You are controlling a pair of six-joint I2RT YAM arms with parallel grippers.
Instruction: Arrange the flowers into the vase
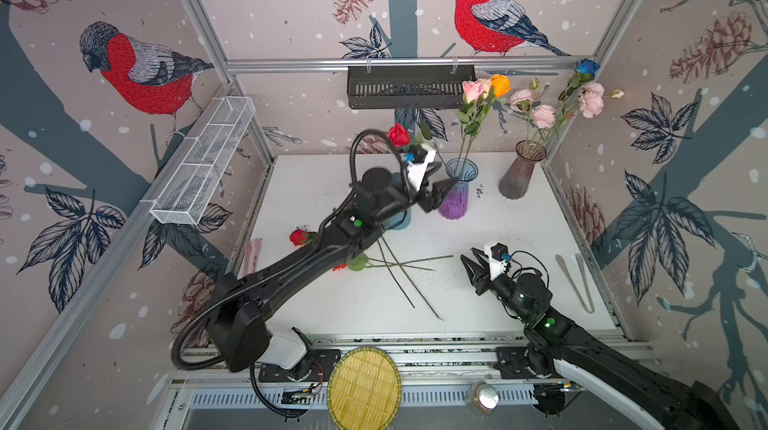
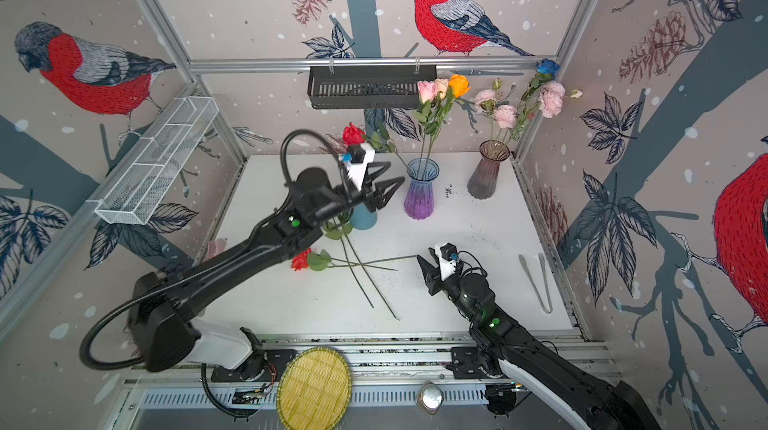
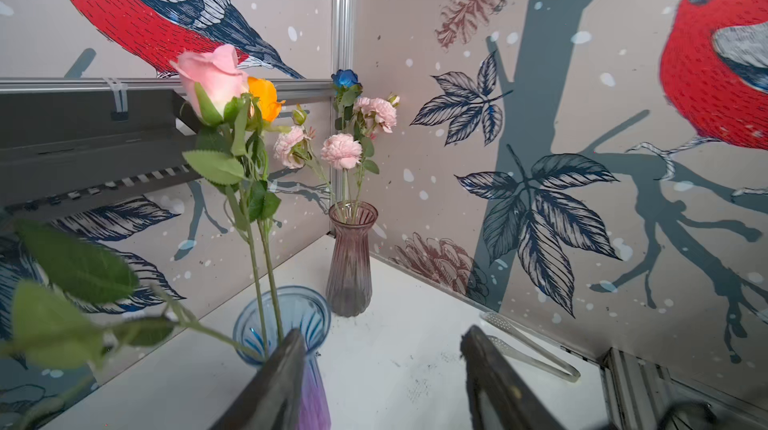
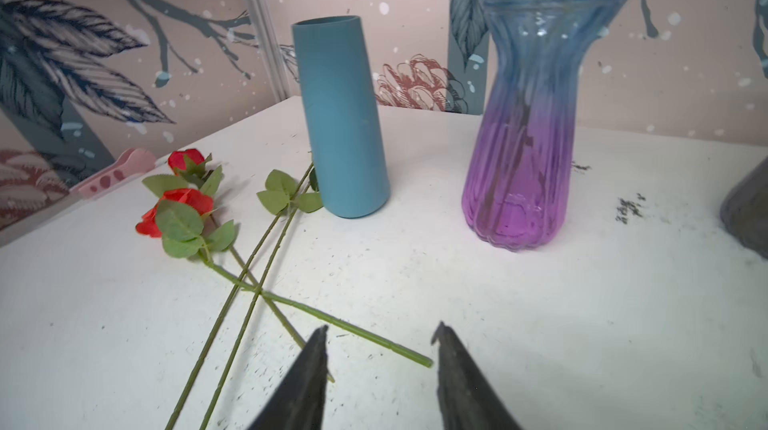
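Note:
The blue-to-purple glass vase [image 1: 457, 195] [image 4: 523, 136] holds a pink rose [image 3: 212, 74], an orange rose [image 3: 266, 97] and a red rose [image 1: 399, 134] that leans out to the left. My left gripper [image 1: 446, 176] [image 3: 382, 332] hangs open higher than the vase's rim, holding nothing. Two red roses [image 4: 187, 159] [image 4: 174, 207] lie on the white table [image 1: 519, 282] among several crossed stems. My right gripper [image 1: 468, 255] [image 4: 380, 330] is open low over the table, and one stem's end [image 4: 415, 357] lies below and beyond its fingers.
A teal cylinder vase [image 4: 345, 124] stands left of the glass vase. A smoky pink vase [image 1: 519, 174] at the back right holds pink carnations and a blue rose. Metal tongs [image 1: 577, 282] lie at the right edge. A woven yellow tray [image 1: 363, 386] sits in front.

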